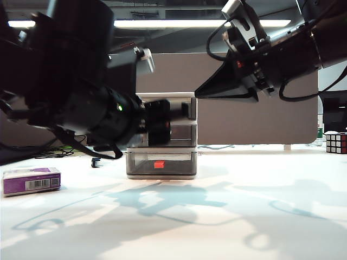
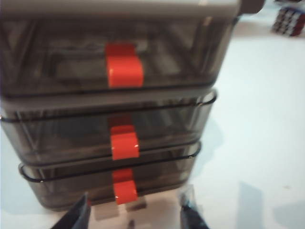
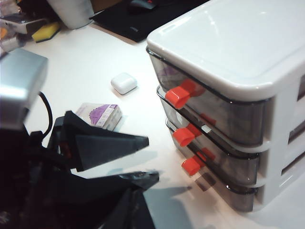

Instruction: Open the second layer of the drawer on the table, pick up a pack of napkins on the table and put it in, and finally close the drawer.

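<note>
Drawer [image 2: 119,119] sits shut on the counter [image 1: 217,216]; my left claw [image 2: 136,214] hangs released before its middle red handle [image 2: 124,145], small, rigid, probably slippery; right claw [image 3: 143,160] hovers clenched, empty

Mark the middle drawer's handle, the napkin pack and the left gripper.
middle drawer's handle [image 2: 125,145]: left wrist view, on the handle's red front face.
napkin pack [image 1: 31,181]: exterior view, on its purple side by the barcode.
left gripper [image 2: 134,214]: left wrist view, midway between its dark fingertips.
</note>
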You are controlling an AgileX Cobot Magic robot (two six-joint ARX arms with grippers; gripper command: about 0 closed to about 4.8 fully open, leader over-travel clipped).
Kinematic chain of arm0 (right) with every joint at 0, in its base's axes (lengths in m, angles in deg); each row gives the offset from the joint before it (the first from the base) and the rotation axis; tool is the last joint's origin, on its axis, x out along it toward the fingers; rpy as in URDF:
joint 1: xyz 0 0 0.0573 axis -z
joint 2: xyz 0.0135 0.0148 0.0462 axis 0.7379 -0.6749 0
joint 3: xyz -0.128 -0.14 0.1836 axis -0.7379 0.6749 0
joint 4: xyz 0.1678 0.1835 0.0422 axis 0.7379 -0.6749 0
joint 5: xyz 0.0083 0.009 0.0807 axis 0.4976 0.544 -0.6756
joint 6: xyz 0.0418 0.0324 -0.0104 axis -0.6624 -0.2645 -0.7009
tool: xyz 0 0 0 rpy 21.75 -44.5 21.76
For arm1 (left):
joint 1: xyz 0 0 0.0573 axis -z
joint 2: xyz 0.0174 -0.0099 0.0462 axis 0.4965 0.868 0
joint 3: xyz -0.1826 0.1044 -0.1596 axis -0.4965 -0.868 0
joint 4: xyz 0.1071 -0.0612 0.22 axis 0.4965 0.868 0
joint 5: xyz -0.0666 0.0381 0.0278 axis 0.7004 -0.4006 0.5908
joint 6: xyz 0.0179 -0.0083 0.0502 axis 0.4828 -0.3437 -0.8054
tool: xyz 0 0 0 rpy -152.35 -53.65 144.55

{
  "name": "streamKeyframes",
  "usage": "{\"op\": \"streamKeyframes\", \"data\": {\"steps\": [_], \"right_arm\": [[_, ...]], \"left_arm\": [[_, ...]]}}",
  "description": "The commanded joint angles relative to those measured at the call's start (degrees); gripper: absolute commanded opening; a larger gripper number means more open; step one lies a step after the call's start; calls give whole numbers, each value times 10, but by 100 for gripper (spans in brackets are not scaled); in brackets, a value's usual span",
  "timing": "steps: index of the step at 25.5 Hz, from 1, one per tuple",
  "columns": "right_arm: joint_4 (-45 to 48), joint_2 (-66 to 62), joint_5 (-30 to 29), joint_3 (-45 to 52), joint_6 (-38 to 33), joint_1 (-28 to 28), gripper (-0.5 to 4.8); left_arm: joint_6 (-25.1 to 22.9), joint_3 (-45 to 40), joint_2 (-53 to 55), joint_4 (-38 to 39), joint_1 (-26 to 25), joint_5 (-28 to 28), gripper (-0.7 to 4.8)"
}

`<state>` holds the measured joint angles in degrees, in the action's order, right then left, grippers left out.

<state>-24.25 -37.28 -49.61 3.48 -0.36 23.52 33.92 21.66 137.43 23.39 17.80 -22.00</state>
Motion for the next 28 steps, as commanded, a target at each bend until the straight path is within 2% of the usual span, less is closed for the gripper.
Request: {"op": "streamKeyframes", "data": {"steps": [1,7,16,21,25,28], "right_arm": [[12,-7,-3,-9,19,0,-5],[11,-43,-9,-39,24,2,-5],[9,-100,-19,-90,33,2,-5],[7,-103,-21,-95,35,2,-5],[5,-103,-21,-95,36,3,-5],[2,-103,-21,-95,39,3,-5]], "left_arm": [[-4,19,20,-5,5,-32,242],[-14,48,44,-6,7,-70,241],[-15,73,51,-4,6,-70,241],[-34,89,73,-10,6,-70,241],[-35,90,73,-10,5,-101,238],[-35,90,73,-11,3,-104,237]]}}
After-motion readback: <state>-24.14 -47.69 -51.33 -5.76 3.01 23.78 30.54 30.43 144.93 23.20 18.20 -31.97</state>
